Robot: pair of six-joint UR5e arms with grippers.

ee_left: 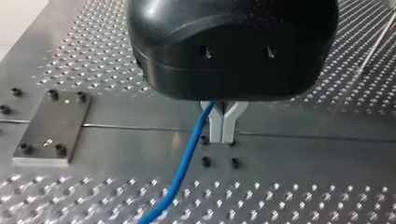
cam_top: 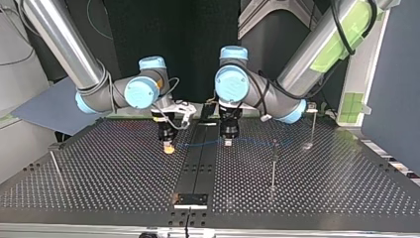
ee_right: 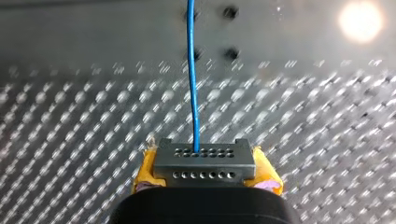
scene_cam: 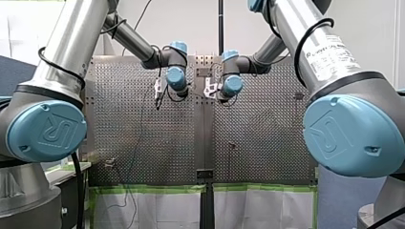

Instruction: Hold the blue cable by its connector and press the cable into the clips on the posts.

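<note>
Right gripper (ee_right: 205,179): yellow pads clamped on grey connector (ee_right: 204,158). Blue cable (ee_right: 192,70) runs ahead above perforated table (cam_top: 99,173). Left gripper (ee_left: 223,130): metal fingers closed together beside the cable mid-table, near thin post (cam_top: 274,161) at top view's right.

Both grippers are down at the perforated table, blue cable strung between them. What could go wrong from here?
1. My right gripper holds the grey connector block with rows of holes between yellow pads; the thin blue cable leaves one hole in a straight line, so a hard pull might strain that joint.
2. In the left wrist view the cable runs beside my left gripper, whose metal fingers are shut, so it could slip free.
</note>
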